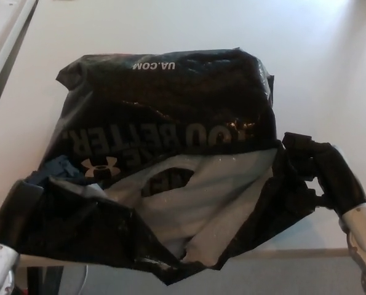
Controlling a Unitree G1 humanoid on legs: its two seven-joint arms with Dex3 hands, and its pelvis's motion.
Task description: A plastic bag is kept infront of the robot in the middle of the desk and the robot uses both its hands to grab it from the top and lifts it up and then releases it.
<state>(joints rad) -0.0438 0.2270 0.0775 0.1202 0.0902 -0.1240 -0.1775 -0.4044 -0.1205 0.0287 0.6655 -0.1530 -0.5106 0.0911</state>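
Both hands (pixel 321 175) (pixel 29 206) pinch bag (pixel 170 104) rim, finger closure unclear; thin plastic could slip or tear on lift.

A white desk (pixel 330 74) fills the view, its near edge running along the bottom right. On it, in the middle, lies a black plastic bag (pixel 170 117) printed with white lettering, its grey-lined mouth turned toward the near edge. The far and right parts of the desk surface show bare white.
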